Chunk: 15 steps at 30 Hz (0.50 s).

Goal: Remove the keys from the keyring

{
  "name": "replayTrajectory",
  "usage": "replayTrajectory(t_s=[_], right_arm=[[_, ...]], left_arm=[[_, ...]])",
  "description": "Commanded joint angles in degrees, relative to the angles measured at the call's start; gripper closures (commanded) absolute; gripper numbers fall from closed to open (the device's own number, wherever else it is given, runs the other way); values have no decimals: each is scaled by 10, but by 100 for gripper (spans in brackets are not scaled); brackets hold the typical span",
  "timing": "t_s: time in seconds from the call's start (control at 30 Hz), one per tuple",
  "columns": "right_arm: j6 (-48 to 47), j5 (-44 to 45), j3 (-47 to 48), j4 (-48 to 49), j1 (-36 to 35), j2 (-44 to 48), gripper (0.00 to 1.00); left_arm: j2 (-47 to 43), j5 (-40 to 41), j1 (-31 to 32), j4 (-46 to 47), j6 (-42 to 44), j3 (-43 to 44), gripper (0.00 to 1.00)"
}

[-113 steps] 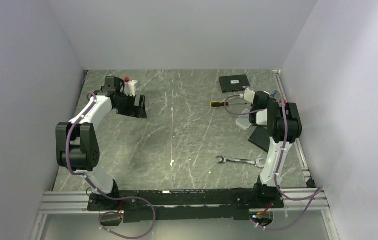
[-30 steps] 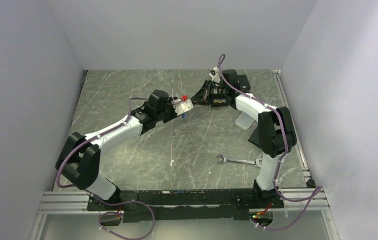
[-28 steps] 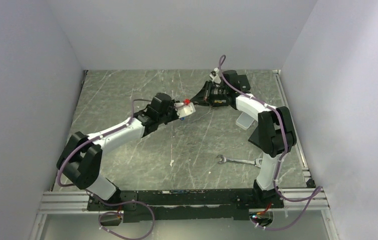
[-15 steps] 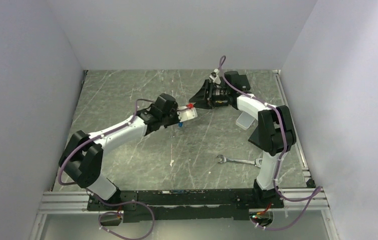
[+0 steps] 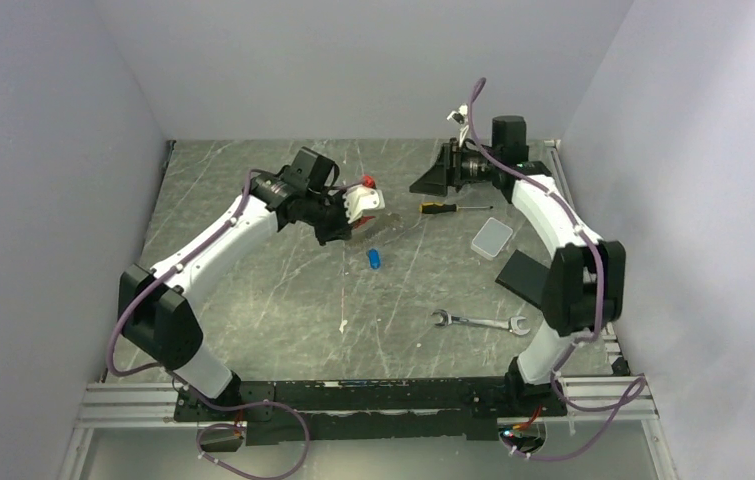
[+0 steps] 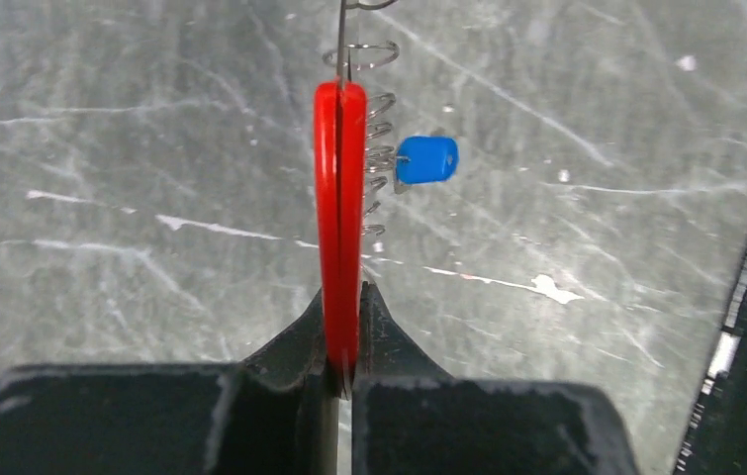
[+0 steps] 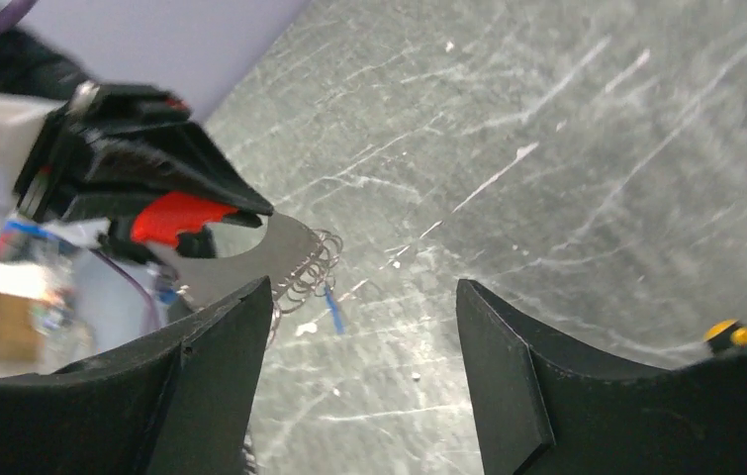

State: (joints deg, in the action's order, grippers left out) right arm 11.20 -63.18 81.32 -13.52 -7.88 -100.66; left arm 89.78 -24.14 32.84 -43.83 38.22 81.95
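Observation:
My left gripper [image 6: 342, 297] is shut on the red tag [image 6: 339, 188] of the keyring, held edge-on above the table. The ring's thin wire coil [image 6: 373, 119] hangs off the tag's far end. A blue-headed key [image 6: 426, 159] sits right beside the coil; whether it is still on the wire I cannot tell. From above, the left gripper [image 5: 351, 232] is mid-table and the blue key [image 5: 374, 258] shows just below it. My right gripper [image 5: 425, 184] is open and holds nothing, at the back right. Its wrist view [image 7: 362, 285] looks at the tag [image 7: 176, 218] and coil [image 7: 310, 262].
A yellow-and-black screwdriver [image 5: 443, 207] lies just below the right gripper. A clear small box [image 5: 491, 238] and a black flat piece [image 5: 523, 275] sit by the right arm. A silver wrench [image 5: 478, 321] lies near the front right. Walls close the sides and back.
The left gripper closed on the red tag at the middle and drew back to the left. The right gripper opened, let go of the keyring and pulled away to the back right.

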Motion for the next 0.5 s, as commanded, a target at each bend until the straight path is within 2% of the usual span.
replayTrajectory(t_s=[0.0, 0.17, 0.3, 0.47], right_arm=[[-234, -48, 7, -70, -5, 95, 30], [-247, -101, -50, -50, -23, 154, 38], [-290, -85, -62, -98, -60, 169, 42], [-253, -84, -84, -62, -79, 167, 48]], left_arm=[[23, -100, -2, -103, -2, 62, 100], [39, -122, -3, -120, -2, 79, 100], [50, -142, -2, -132, 1, 89, 100], [52, -169, -3, -140, 7, 94, 100]])
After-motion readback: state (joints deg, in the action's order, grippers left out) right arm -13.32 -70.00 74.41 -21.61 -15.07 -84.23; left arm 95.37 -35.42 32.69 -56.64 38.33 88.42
